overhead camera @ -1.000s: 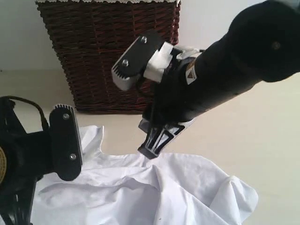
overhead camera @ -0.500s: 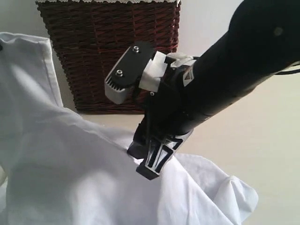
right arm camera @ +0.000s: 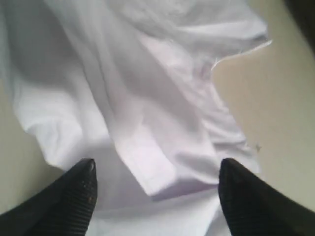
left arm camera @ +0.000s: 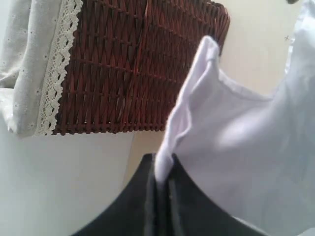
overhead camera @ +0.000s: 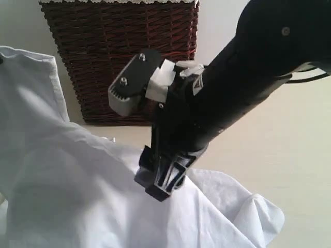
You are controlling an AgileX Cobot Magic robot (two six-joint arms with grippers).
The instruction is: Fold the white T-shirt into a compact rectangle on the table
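The white T-shirt (overhead camera: 57,175) is lifted on the left of the exterior view, and my left gripper is out of view past the left edge. The rest of it lies crumpled on the table (overhead camera: 289,155). In the left wrist view my left gripper (left arm camera: 161,169) is shut on a bunched edge of the white T-shirt (left arm camera: 236,137). My right gripper (overhead camera: 138,147) reaches down at the middle, its fingers above the cloth. Its black fingertips (right arm camera: 84,183) stand wide apart in the right wrist view. That open gripper (right arm camera: 157,172) holds nothing and hovers over a folded hem of the T-shirt (right arm camera: 147,123).
A dark brown wicker basket (overhead camera: 119,51) stands at the back of the table, close behind both arms. Its pale lace-edged liner (left arm camera: 29,64) hangs over the rim. Bare table (right arm camera: 275,98) shows to the right of the shirt.
The left gripper has raised its part of the shirt, which now covers the left of the exterior view. The right gripper has opened wider and moved down-left in the view, still above the cloth.
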